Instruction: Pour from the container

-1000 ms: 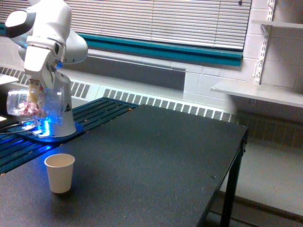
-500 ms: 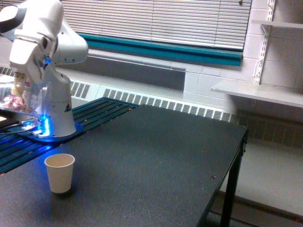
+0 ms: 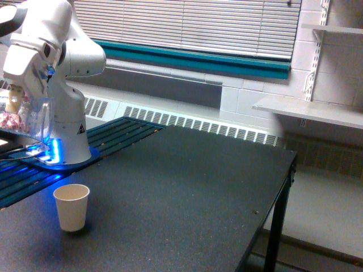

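Above table (image 3: 187, 187), container (image 3: 22, 116) in gripper (image 3: 14, 99)

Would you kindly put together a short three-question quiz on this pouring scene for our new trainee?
1. True or false: the small cream-white paper cup stands upright on the dark speckled table.
2. Where is the clear plastic container of pinkish candies? A) at the exterior view's left edge, above the table, held by the gripper; B) lying inside the paper cup; C) on the grey wall shelf.
3. Fill in: the base of the white robot arm glows ____.

Key: 1 true; 2 A; 3 blue.
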### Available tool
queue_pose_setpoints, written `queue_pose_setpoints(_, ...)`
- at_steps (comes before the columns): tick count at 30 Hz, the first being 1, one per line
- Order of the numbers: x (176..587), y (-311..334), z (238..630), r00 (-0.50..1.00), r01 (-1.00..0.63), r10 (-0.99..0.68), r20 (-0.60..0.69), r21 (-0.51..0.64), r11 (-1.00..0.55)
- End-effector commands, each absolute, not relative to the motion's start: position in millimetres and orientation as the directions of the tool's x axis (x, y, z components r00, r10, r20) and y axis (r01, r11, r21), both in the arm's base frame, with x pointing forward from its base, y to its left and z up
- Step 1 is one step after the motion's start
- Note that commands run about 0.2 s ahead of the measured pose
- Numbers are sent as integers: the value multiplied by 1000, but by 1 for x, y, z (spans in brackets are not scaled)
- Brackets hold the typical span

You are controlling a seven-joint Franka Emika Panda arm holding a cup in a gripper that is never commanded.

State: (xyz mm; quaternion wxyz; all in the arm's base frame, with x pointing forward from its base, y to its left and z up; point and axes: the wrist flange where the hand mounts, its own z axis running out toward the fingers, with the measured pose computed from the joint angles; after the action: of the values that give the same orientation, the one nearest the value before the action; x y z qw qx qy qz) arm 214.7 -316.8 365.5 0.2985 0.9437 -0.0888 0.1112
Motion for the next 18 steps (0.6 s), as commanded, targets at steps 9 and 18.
queue_pose_setpoints(9,231,-306,365,969,-176,-42,242,565,-806)
queue_pose_setpoints(18,238,-296,360,973,-147,-17,230,563,-813)
